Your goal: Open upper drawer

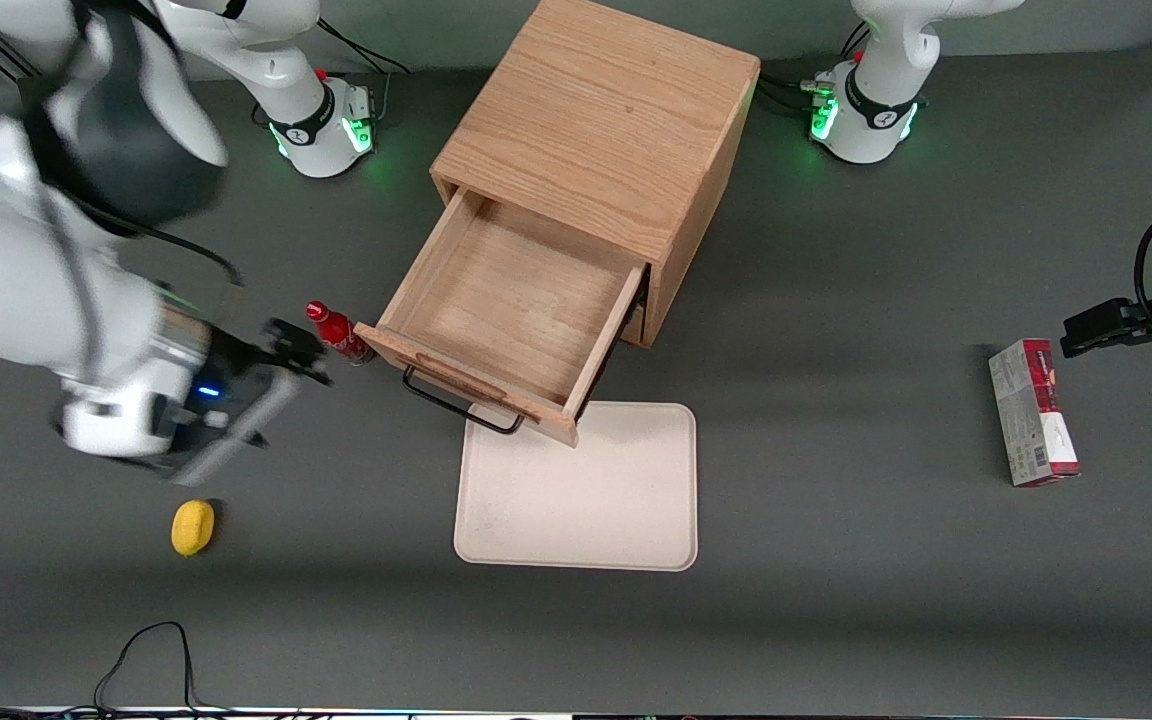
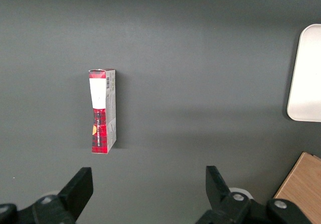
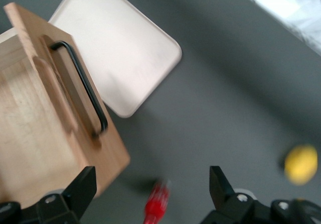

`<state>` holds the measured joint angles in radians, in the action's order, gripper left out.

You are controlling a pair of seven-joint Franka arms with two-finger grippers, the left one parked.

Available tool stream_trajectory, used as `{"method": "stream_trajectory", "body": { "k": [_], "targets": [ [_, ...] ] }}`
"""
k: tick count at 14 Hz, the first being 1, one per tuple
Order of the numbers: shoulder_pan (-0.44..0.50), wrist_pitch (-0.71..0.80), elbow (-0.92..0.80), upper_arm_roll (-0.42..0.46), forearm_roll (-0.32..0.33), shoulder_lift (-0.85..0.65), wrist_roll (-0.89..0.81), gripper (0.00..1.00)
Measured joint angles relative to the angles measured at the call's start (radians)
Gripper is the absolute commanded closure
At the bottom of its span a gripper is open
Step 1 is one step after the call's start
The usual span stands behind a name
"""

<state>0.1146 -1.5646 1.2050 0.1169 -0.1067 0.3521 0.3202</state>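
Matte grey worktop (image 1: pixel 836 620), boxy oak cabinet (image 1: pixel 606 130) with wood-grain upper drawer (image 1: pixel 506 310) slid out above smooth cream tray (image 1: pixel 586 490), thin black wire handle (image 1: pixel 461 408), hand (image 3: pixel 153 191) with fingers spread, holding nothing, near small red bottle (image 1: pixel 336 331).

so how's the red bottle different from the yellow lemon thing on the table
The red bottle is slim and stands beside the pulled-out upper drawer; the yellow lemon-like object is squat, rounded and lies alone, nearer the front camera. The bottle is close to the open claw; the yellow one is farther from it. Both are small, rest on the grey table toward the working arm's end, and neither is held.
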Motion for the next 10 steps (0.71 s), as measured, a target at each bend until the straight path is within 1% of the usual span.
{"method": "stream_trajectory", "body": {
  "k": [1, 3, 5, 7, 8, 10],
  "targets": [
    [-0.006, 0.023, 0.060, -0.043, -0.012, -0.067, -0.079, 0.00],
    [-0.010, 0.034, 0.220, -0.096, -0.007, -0.209, -0.259, 0.00],
    [-0.009, 0.031, 0.400, -0.106, 0.034, -0.356, -0.394, 0.00],
    [-0.006, 0.002, 0.566, -0.106, 0.060, -0.498, -0.440, 0.00],
    [-0.006, -0.009, 0.621, -0.105, 0.073, -0.551, -0.446, 0.00],
    [-0.006, -0.025, 0.671, -0.105, 0.085, -0.601, -0.448, 0.00]
  ]
}}
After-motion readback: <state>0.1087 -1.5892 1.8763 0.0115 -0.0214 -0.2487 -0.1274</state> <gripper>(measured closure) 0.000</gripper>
